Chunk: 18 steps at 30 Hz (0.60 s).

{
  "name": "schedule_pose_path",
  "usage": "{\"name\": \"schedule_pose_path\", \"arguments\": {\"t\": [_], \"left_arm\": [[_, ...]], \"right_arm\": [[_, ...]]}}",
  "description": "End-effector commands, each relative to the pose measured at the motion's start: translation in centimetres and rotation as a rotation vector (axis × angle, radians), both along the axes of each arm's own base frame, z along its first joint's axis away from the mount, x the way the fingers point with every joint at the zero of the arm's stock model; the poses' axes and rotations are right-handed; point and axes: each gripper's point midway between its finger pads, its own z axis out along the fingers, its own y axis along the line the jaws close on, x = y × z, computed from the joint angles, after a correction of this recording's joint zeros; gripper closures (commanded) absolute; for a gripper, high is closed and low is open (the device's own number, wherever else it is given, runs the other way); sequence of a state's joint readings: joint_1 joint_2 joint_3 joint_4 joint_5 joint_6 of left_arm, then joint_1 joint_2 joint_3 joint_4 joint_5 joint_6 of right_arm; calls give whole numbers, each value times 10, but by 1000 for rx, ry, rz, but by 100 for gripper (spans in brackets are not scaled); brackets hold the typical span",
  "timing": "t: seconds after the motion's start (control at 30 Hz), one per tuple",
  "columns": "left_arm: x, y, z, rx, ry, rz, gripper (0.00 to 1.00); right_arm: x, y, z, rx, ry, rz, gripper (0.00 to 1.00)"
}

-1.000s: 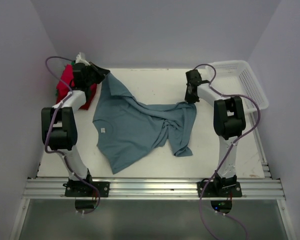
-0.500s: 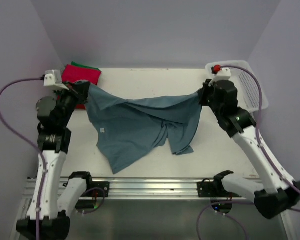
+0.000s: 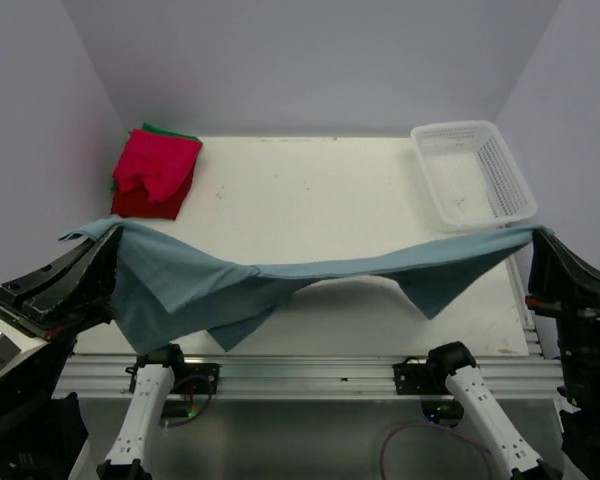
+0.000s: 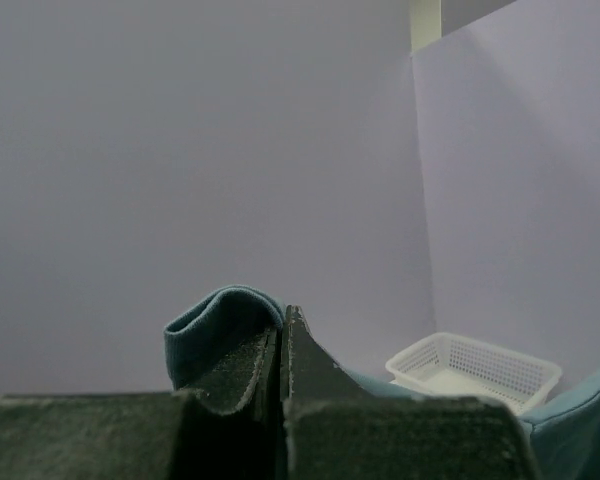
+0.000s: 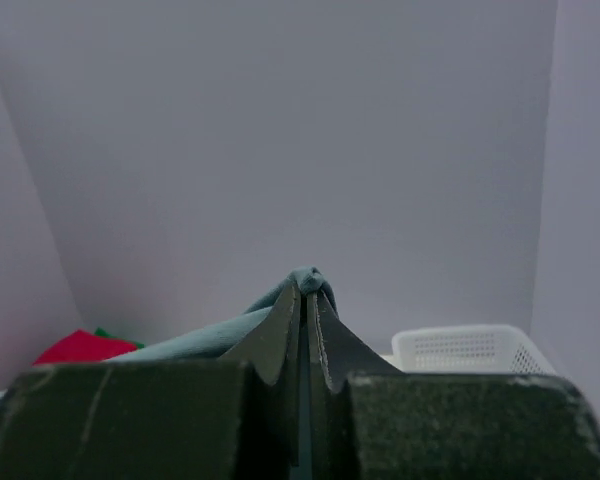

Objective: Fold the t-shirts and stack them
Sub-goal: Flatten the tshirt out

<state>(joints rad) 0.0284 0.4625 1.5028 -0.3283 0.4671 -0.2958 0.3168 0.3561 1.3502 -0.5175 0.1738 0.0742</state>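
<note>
The blue-grey t-shirt (image 3: 310, 270) hangs stretched in the air between both arms, sagging in the middle above the table's near half. My left gripper (image 3: 108, 236) is shut on its left edge, with a fold of the blue-grey t-shirt (image 4: 215, 325) bulging over the left fingertips (image 4: 250, 355). My right gripper (image 3: 536, 234) is shut on the right edge, where a bunch of the blue-grey t-shirt (image 5: 310, 278) peeks above the closed tips. Folded red t-shirts (image 3: 158, 172) lie stacked at the back left, with a green t-shirt (image 3: 168, 130) showing at the stack's far edge.
A white mesh basket (image 3: 472, 172) stands at the back right corner; it also appears in the left wrist view as the basket (image 4: 475, 370) and in the right wrist view as the basket (image 5: 470, 348). The white table (image 3: 310, 190) lies beneath the hanging shirt. Purple walls enclose three sides.
Both arms have swung up and toward the near edge, lifting the blue-grey t-shirt off the table and pulling it out wide between them.
</note>
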Motion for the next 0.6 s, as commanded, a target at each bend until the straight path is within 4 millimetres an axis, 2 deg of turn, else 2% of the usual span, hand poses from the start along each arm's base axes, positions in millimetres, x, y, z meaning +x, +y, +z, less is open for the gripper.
{"name": "schedule_pose_path", "arguments": {"t": [0.0,0.03,0.1,0.13,0.2,0.23,0.3,0.33,0.4,0.43,0.47,0.5,0.57], "left_arm": [[22,-3,-2,25,62,-4,100],[28,1,3,19,60,20,100],[47,10,4,6,78,70,100],[75,13,-6,1,133,79,100],[109,24,-13,-21,157,133,100],[150,30,-38,-26,246,155,100],[192,37,-56,-25,312,186,100],[232,39,-81,-17,404,192,100],[268,48,-101,-10,469,251,100],[294,46,-118,-2,530,246,100],[302,45,-125,2,561,245,100],[306,40,-126,6,570,220,100],[298,38,-118,3,543,207,100]], "right_arm": [[22,12,-8,-81,54,-3,100],[48,12,-17,-91,100,-41,100],[79,16,-29,-86,165,-57,100],[111,23,-42,-88,249,-63,100],[145,27,-58,-86,334,-82,100],[180,34,-74,-92,408,-95,100],[213,35,-94,-110,492,-139,100],[242,40,-113,-141,566,-150,100],[266,46,-122,-151,585,-151,100],[275,49,-125,-148,592,-152,100],[284,53,-133,-153,610,-140,100],[285,59,-131,-150,603,-108,100],[279,61,-125,-150,583,-95,100]]}}
